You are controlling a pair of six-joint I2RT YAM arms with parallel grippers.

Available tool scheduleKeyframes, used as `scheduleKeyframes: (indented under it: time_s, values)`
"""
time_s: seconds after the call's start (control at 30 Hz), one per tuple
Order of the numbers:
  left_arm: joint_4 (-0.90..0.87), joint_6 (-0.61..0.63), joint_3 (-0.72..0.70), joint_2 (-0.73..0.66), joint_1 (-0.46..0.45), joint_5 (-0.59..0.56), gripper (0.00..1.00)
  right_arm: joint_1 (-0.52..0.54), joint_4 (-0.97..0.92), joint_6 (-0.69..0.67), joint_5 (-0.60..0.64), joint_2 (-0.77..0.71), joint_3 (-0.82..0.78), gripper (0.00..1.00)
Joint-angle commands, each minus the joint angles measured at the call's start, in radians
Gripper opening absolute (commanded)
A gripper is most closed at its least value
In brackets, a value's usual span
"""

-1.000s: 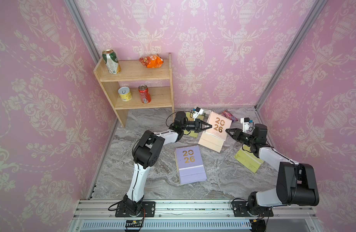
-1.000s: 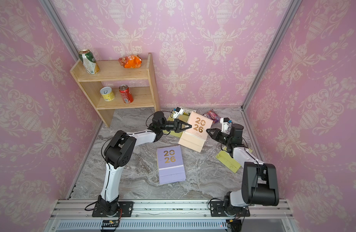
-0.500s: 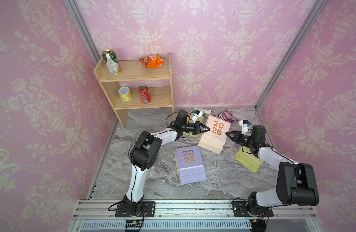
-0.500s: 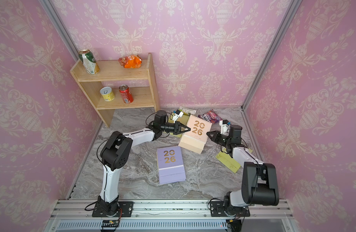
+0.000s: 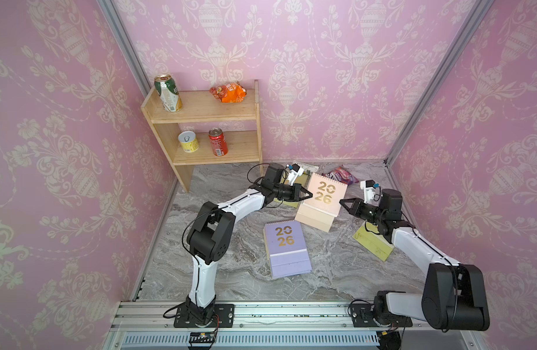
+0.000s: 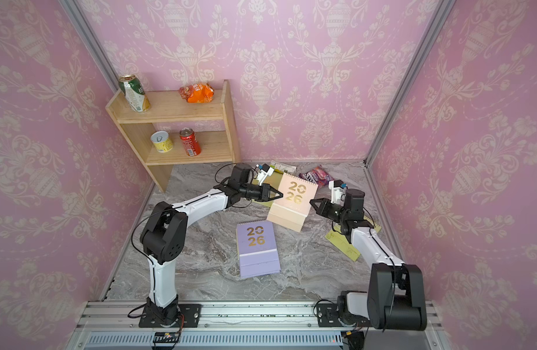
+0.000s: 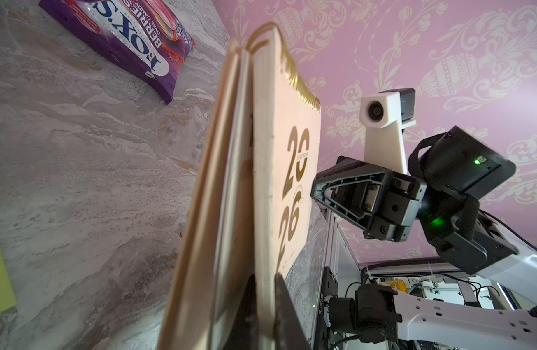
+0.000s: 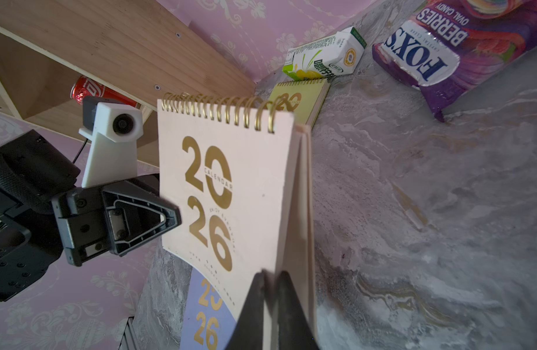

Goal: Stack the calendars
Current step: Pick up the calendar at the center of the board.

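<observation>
A peach-pink calendar (image 5: pixel 323 194) (image 6: pixel 294 197) with gold "2026" stands tilted up at the back of the table, held between both arms. My left gripper (image 5: pixel 309 195) (image 7: pixel 265 291) is shut on its left edge, jaws pinching the front leaves. At the opposite edge my right gripper (image 5: pixel 341 202) (image 8: pixel 271 281) is shut on it too. A lilac calendar (image 5: pixel 287 248) (image 8: pixel 206 318) lies flat in the middle. One yellow-green calendar (image 5: pixel 303 181) (image 8: pixel 300 100) lies behind the left gripper. Another (image 5: pixel 373 245) lies under the right arm.
A purple snack packet (image 5: pixel 341 175) (image 7: pixel 125 39) and a green-white carton (image 5: pixel 306 166) (image 8: pixel 324 57) lie by the back wall. A wooden shelf (image 5: pixel 206 115) holding cans and an orange bag stands at the back left. Pink walls close in three sides.
My right gripper's jaws have shut on the peach-pink calendar's edge. The left gripper keeps its hold and has drawn slightly left; the calendar has moved with it, a little lower.
</observation>
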Motion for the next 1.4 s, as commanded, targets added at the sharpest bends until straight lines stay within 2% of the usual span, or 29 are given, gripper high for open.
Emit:
scheduleKeyframes:
  time_s: [0.0, 0.1, 0.27, 0.4, 0.53, 0.7, 0.83, 1.07, 1.27, 1.37]
  values:
    - [-0.039, 0.067, 0.017, -0.039, -0.039, -0.068, 0.15, 0.052, -0.009, -0.045, -0.087, -0.058, 0.004, 0.0]
    - [-0.033, 0.067, 0.012, -0.038, -0.042, -0.068, 0.14, 0.063, -0.04, -0.053, -0.073, -0.084, 0.006, 0.0]
    - [0.02, 0.036, 0.006, -0.021, -0.05, -0.054, 0.0, 0.072, -0.107, -0.073, -0.022, -0.094, 0.012, 0.0]
    - [0.06, 0.03, -0.006, -0.016, -0.053, -0.059, 0.0, 0.072, -0.143, -0.086, 0.03, -0.089, 0.012, 0.0]
    - [0.053, 0.049, -0.003, -0.001, -0.052, -0.077, 0.0, 0.072, -0.169, -0.095, 0.08, -0.072, 0.008, 0.12]
    - [0.064, 0.059, -0.005, 0.024, -0.052, -0.078, 0.0, 0.065, -0.156, -0.091, 0.093, -0.049, -0.006, 0.21]
    - [0.084, 0.083, -0.03, 0.019, -0.053, -0.082, 0.0, 0.046, -0.142, -0.08, 0.089, -0.042, -0.015, 0.39]
    - [0.115, 0.129, -0.066, 0.014, -0.051, -0.073, 0.0, -0.019, -0.134, -0.068, 0.089, -0.064, -0.044, 0.53]
    - [0.172, 0.152, -0.097, 0.022, -0.04, -0.042, 0.0, -0.086, 0.009, -0.038, 0.044, -0.065, -0.107, 0.62]
    - [0.211, 0.136, -0.108, 0.03, -0.029, -0.012, 0.0, -0.093, 0.108, -0.042, 0.021, -0.059, -0.12, 0.7]
